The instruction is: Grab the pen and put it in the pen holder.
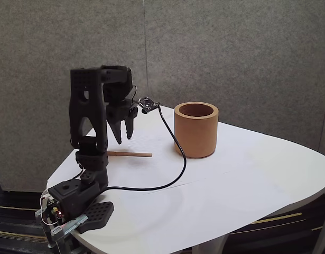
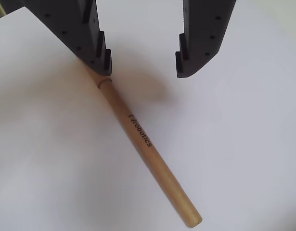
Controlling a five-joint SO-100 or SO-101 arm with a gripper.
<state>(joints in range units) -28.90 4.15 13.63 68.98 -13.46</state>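
A black arm stands at the left edge of a white table, in front of a grey wall. Its gripper points down over the table, jaws spread apart and holding nothing. Seen from the wrist, the gripper shows two dark fingers with a wide gap between them. The pen lies flat on the table beneath, running diagonally from under the left finger toward the lower right; the word "robotics" is printed along it. One end of the pen is hidden behind that finger. In the fixed view, the pen lies on the table just below the fingertips, partly hidden behind the arm. The holder stands upright to the right of the gripper, apart from the pen. A black cable curves across the table from the wrist camera to the arm's base.
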